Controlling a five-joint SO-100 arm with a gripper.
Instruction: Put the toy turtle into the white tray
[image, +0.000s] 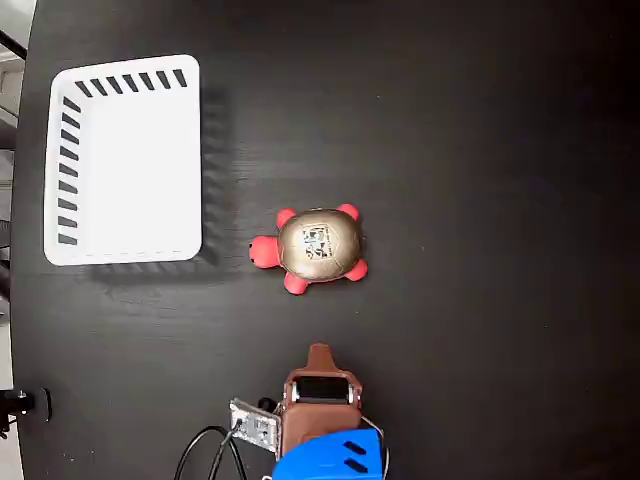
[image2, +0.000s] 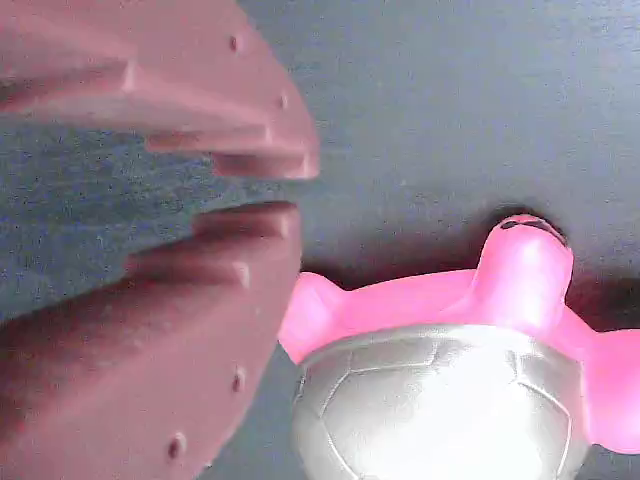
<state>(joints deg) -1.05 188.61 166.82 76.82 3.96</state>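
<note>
toy turtle (image: 318, 247) mid-surface, free, awaiting your grasp | tool (image2: 275, 190) nearly closed, empty, near surface's bottom edge | white tray (image: 60, 150) empty, top-left corner, your drop target

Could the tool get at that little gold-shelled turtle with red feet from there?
Probably yes: the tool sits just short of the gold-shelled turtle, with bare dark tabletop between.

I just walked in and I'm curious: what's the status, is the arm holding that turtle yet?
Fingers nearly shut, holding nothing. Toy turtle on the table, clear of the white tray. Nothing between them.
</note>
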